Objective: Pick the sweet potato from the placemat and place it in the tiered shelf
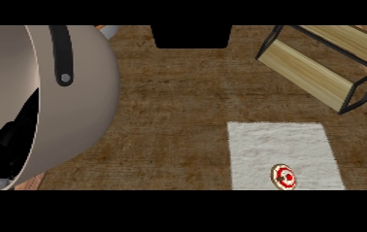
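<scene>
Head view of the brown wood-grain counter [172, 105]. Landmark: the white, fuzzy, rectangular cloth placemat [279, 143], one in number.

On the placemat, close to its near edge and about midway across, lies one small round object, red and white with a tan rim [284, 177]. It is the only item there and so presumably the thing to be carried, though it does not look like a sweet potato. Judged by appearance it is light, stiff and compact, and probably smooth enough to slip. A pinch across its opposite rims, taken from above, seems the best hold.

Beyond the placemat and to its right stands one tiered shelf with a black metal frame and pale wooden boards [315, 75]. Two boards show, both bare where visible.

Far left of the placemat, one large grey rounded body with a black strap [72, 95] fills the view; it may be a forearm held close. The black shape at its lower left may be the left hand [14, 139]; whether it is spread or closed cannot be told. The right hand does not appear.

One dark block [192, 36] sits beyond the placemat, to its left.
</scene>
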You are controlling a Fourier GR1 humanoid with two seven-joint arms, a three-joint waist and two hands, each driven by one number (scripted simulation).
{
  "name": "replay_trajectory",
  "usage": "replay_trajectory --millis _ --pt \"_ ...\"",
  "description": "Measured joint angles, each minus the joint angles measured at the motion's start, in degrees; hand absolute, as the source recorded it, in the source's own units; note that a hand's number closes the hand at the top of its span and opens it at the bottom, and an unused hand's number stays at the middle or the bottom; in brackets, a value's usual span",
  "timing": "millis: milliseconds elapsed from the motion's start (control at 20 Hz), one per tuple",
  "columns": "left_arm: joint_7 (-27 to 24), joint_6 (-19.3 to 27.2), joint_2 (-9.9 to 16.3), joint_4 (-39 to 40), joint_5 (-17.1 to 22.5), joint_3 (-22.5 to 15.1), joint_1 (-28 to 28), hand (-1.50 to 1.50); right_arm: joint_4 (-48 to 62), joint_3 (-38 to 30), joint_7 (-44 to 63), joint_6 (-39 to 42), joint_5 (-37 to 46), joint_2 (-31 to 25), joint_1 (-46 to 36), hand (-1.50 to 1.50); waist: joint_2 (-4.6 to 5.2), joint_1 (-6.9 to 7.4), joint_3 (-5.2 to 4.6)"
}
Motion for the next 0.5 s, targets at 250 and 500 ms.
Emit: replay_trajectory --millis 250,500 --pt "0.1 -0.1 -0.3 0.5 -0.6 0.2 -0.9 0.0 6.0 -2.3 -2.7 -5.6 -0.3 -0.4 1.1 1.5 0.01 0.06 0.05" --pt "0.6 0.0 -0.6 0.6 -1.0 0.5 -1.4 0.0 11.3 -5.2 -3.0 -12.3 0.5 -1.0 2.4 -1.5 0.05 0.12 0.07"
